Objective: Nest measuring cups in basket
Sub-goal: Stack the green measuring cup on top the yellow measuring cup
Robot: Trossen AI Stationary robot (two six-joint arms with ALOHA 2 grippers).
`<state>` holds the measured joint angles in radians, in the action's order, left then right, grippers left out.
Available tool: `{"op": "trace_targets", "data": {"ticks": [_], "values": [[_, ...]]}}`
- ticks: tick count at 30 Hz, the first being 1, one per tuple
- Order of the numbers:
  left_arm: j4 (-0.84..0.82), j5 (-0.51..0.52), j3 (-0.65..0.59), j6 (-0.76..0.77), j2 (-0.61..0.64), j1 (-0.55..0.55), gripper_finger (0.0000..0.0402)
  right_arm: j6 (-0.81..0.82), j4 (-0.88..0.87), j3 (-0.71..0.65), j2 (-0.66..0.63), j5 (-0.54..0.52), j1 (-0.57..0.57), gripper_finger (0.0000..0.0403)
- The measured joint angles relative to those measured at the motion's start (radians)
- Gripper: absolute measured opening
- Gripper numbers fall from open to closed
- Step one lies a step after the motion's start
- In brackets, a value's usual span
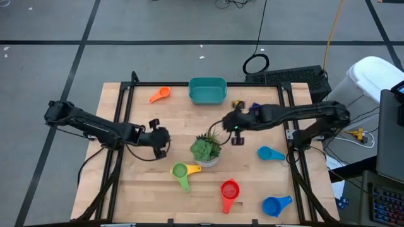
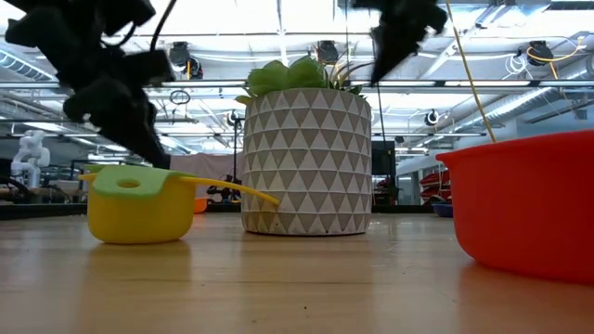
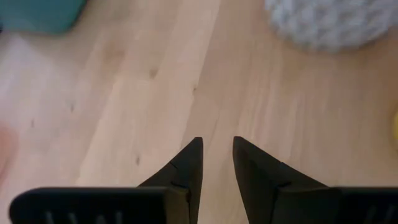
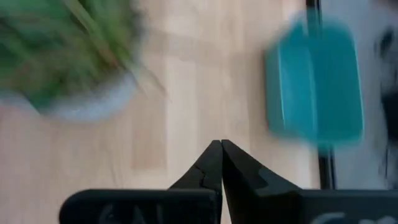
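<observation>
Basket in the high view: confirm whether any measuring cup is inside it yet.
No. The teal basket shows only its bare interior; the orange cup lies on the table beside it.

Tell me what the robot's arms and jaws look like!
Both arms are dark, almost black, made of long thin jointed sections with black cables looping beside them. The left gripper has two dark, flat, pointed jaws like wedges, seen over pale wood. The right gripper has the same black pointed shape. A small green light glows near the right arm's wrist.
</observation>
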<state>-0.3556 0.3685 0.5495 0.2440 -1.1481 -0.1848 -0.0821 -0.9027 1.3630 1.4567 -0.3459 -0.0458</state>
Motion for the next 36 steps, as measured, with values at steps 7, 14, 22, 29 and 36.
{"op": "trace_targets", "data": {"ticks": [7, 14, 22, 29, 36], "values": [[0.028, 0.0, 0.0, -0.036, 0.072, -0.001, 0.0092, 0.226, 0.059, -0.249, -0.166, 0.185, 0.003, 0.0], [-0.01, -0.066, 0.0, -0.095, 0.083, -0.025, 0.0092, 0.331, 0.099, -0.341, -0.166, 0.192, -0.126, 0.0], [0.018, -0.103, 0.0, 0.008, 0.083, -0.147, 0.0092, 0.28, 0.279, -0.312, -0.108, 0.161, -0.257, 0.0], [0.023, -0.092, 0.0, 0.233, 0.081, -0.325, 0.0092, 0.174, 0.458, -0.281, -0.026, 0.165, -0.318, 0.0], [0.027, 0.046, 0.0, 0.358, 0.0, -0.468, 0.0092, 0.119, 0.574, -0.259, 0.066, 0.168, -0.359, 0.0]]}}
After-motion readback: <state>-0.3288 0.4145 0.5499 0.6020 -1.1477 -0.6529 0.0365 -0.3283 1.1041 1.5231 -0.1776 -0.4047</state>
